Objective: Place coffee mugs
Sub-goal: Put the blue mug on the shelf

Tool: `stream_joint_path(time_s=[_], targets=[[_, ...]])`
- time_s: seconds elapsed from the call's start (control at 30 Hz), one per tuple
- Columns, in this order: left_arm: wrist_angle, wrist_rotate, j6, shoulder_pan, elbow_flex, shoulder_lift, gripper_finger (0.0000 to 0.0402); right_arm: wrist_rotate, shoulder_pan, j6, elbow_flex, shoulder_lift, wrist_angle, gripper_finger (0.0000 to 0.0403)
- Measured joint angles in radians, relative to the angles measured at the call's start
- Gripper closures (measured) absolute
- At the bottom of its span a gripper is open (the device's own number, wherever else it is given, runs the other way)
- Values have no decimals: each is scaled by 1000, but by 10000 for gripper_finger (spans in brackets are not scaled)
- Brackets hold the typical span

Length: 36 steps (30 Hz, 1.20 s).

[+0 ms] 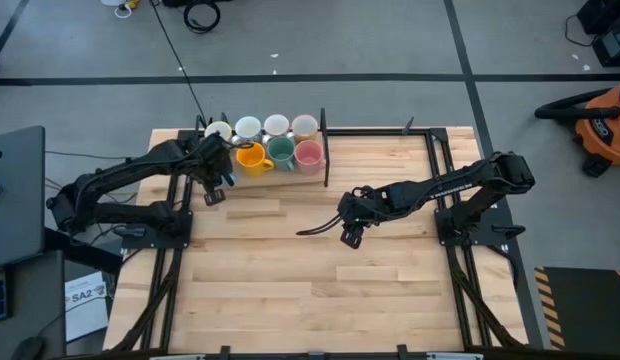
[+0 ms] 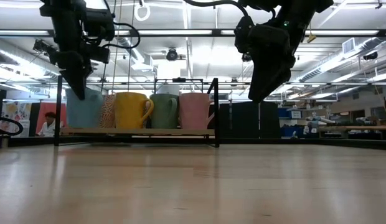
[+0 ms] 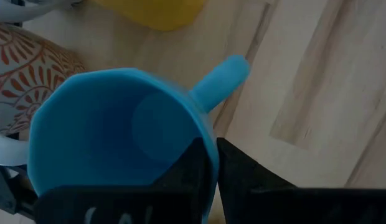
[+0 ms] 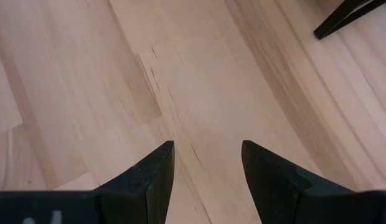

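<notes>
left gripper (image 3: 215, 171) jaws clamp light blue mug (image 3: 118, 130) rim | right gripper (image 4: 205, 168) jaws apart, empty

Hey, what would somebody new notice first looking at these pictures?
Probably the cluster of coloured mugs at the table's far edge: a yellow mug, a green mug and a pink mug in front of a pale row. Next, the left end effector pinching the rim of a light blue mug beside them. The right end effector hangs open over bare wood mid-table.
</notes>
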Motion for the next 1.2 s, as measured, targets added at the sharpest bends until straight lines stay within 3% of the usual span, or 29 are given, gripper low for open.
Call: stream_joint_path(time_s=[0.27, 0.47, 1.2], targets=[[9, -1, 6, 0, -2, 0, 369, 0, 0, 0, 0, 0, 0, 210], [53, -12, 94, 0, -6, 3, 363, 0, 0, 0, 0, 0, 0, 210], [133, -44, 49, 0, -8, 3, 361, 0, 0, 0, 0, 0, 0, 210]])
